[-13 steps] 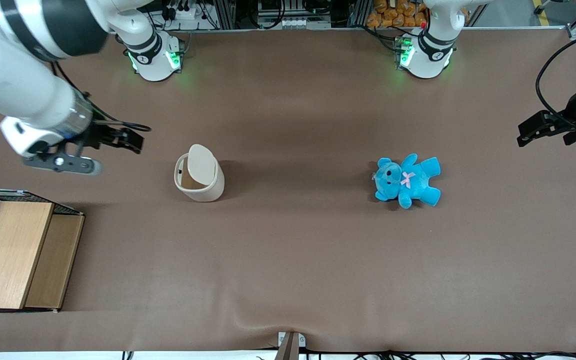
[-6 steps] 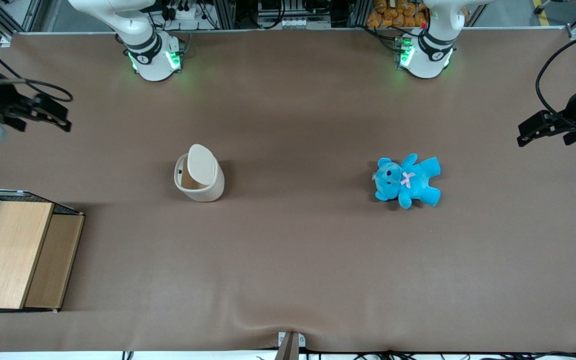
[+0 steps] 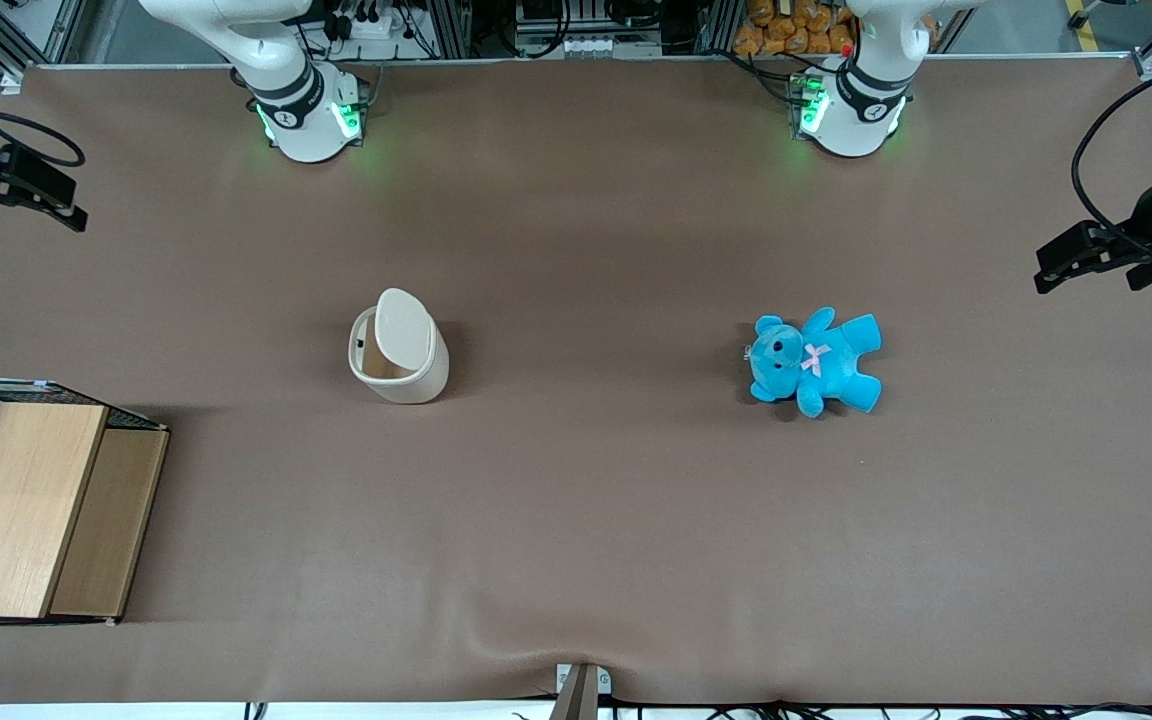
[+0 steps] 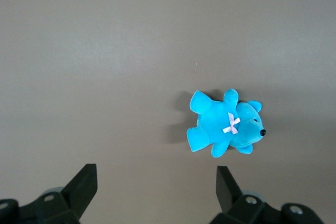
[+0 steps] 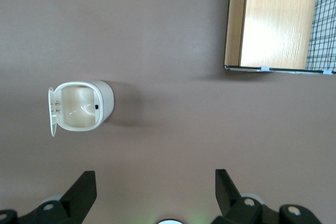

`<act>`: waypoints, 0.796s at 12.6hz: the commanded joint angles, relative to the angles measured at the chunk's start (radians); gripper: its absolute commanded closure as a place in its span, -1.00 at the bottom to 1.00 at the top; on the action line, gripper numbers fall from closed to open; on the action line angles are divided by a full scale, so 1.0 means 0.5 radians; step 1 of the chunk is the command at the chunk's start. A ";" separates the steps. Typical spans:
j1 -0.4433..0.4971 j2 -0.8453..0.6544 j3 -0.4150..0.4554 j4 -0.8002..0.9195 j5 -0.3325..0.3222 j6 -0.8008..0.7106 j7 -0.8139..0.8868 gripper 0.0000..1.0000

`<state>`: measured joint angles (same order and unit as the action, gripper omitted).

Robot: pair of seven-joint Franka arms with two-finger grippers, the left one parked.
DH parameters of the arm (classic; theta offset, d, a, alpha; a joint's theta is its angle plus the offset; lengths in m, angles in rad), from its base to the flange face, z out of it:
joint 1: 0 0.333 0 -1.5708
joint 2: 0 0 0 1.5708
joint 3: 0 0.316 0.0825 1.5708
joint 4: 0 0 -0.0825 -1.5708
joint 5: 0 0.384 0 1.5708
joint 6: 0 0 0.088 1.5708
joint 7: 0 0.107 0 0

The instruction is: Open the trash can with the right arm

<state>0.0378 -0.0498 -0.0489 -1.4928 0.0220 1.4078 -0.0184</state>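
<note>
The cream-white trash can (image 3: 399, 348) stands on the brown table with its lid (image 3: 405, 327) swung up, so its inside shows. In the right wrist view the trash can (image 5: 80, 106) shows its open mouth and the lid (image 5: 51, 112) standing on edge beside it. My right gripper (image 3: 24, 188) is at the working arm's end of the table, high and well apart from the can. In the right wrist view the gripper (image 5: 155, 184) is open and empty, with bare table between its fingers.
A wooden box with wire mesh (image 3: 31, 508) sits at the working arm's end, nearer the front camera than the can; it also shows in the right wrist view (image 5: 275, 19). A blue teddy bear (image 3: 816, 360) lies toward the parked arm's end, also in the left wrist view (image 4: 226, 125).
My right arm has drawn away from the trash can toward its own end of the table and upward. The can stays open and has not moved.
</note>
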 commanded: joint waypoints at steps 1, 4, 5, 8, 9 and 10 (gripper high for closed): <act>-0.048 -0.146 0.024 -0.144 0.039 0.013 -0.034 -1.00; -0.048 -0.146 0.027 -0.116 0.039 0.004 -0.034 -1.00; -0.048 -0.146 0.027 -0.110 0.036 0.004 -0.034 -1.00; -0.048 -0.134 0.027 -0.055 0.027 0.001 -0.034 -1.00; -0.048 -0.131 0.030 -0.043 0.011 0.001 -0.037 -1.00; -0.048 -0.130 0.030 -0.039 0.011 0.001 -0.037 -1.00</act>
<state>0.0336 -0.1025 -0.0475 -1.5202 0.0251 1.4098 -0.0221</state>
